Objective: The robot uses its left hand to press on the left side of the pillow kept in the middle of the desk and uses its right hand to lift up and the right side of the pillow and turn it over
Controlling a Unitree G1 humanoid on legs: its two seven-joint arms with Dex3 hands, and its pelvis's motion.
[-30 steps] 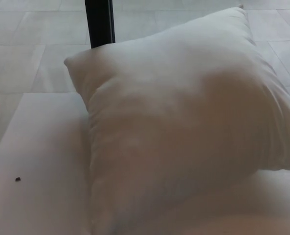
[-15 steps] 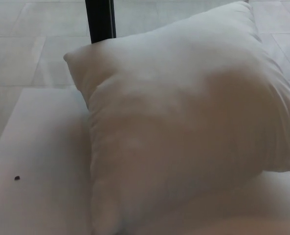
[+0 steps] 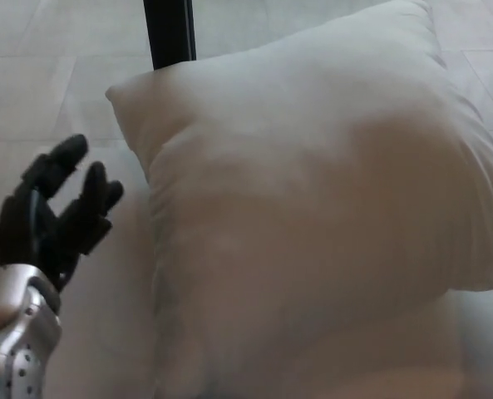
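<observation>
Filling most of the head view, the white pillow [image 3: 313, 224] lies on the pale desk [image 3: 105, 332], turned diamond-wise rather than square to the camera: one corner points to the upper left beside the black post [image 3: 170, 32], another reaches the top of the picture toward the right, and the long diagonal between the near lower-left part and that far upper-right corner runs away from the robot. Its right side runs out of frame, and its near edge drops out at the bottom, so those borders cannot be traced. The left edge falls steeply from the upper-left corner down to the bottom of the picture, puckered along the seam. The left hand [image 3: 51, 220] is raised at the left edge above its silver wrist [image 3: 13, 332], fingers [image 3: 59, 162] spread apart and grasping nothing, just beside the pillow's left edge but apart from it. A strip of bare desk lies between hand and pillow and continues to the bottom. Beyond the desk's far edge is light tiled floor [image 3: 55, 58]. The right hand does not show.
</observation>
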